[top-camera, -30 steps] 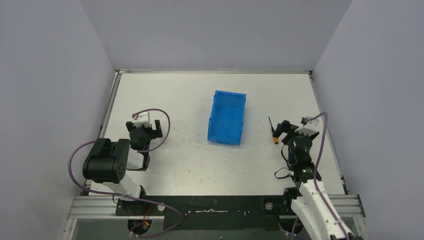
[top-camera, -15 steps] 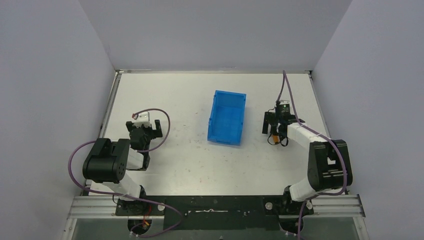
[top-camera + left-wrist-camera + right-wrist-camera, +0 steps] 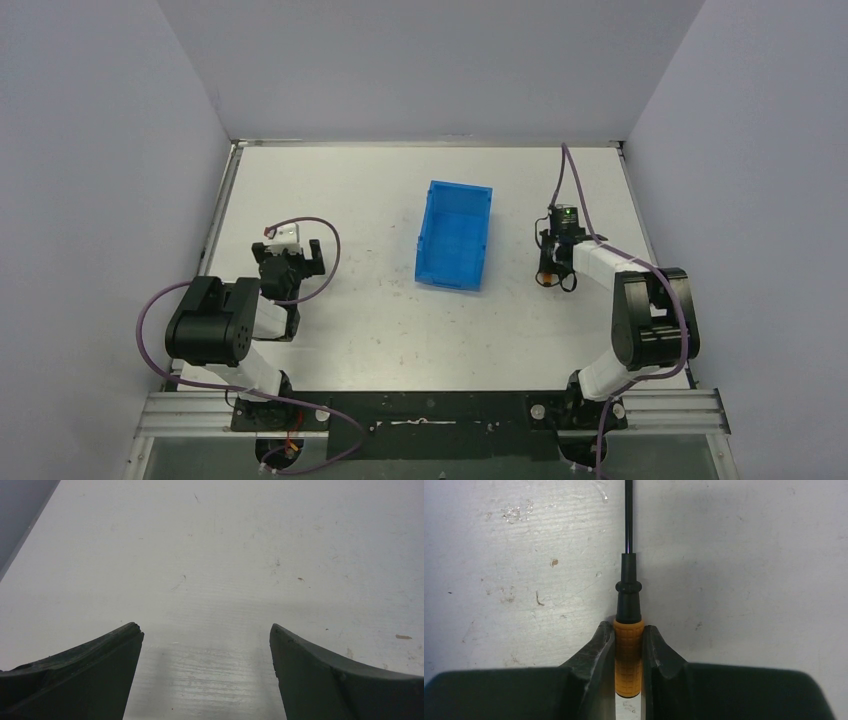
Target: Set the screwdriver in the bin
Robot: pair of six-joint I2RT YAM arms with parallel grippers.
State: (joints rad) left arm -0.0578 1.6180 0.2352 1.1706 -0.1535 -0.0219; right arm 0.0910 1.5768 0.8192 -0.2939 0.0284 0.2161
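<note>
Screwdriver: The small slim screwdriver with a ribbed orange plastic handle, black collar and thin black shaft [image 3: 628, 605] ran vertically up the centre of the right wrist frame. Its shaft left that frame at the upper edge. In the overhead frame it sat at centre right, low over the table. Contact with the surface could not be confirmed.

Right gripper: The right gripper [image 3: 628, 630] had its two dark fingers [image 3: 596, 652] pressed against opposite sides of the orange handle, clamping it. The handle's butt end lay between them at lower centre. The black collar and shaft projected beyond the fingertips.

Bin: The bright blue rectangular plastic bin with raised walls [image 3: 455, 240] stood at the centre of the overhead frame, its long axis running roughly top to bottom. It lay near the screwdriver, on its left, and apart from it.

Left gripper: The left gripper [image 3: 206, 630] appeared left of centre in the overhead frame, well apart from the bin. Its fingers were spread wide, and only table surface showed between them.

Table: The flat white table [image 3: 360, 190] carried small scuffs and specks, seen in both wrist views.
</note>
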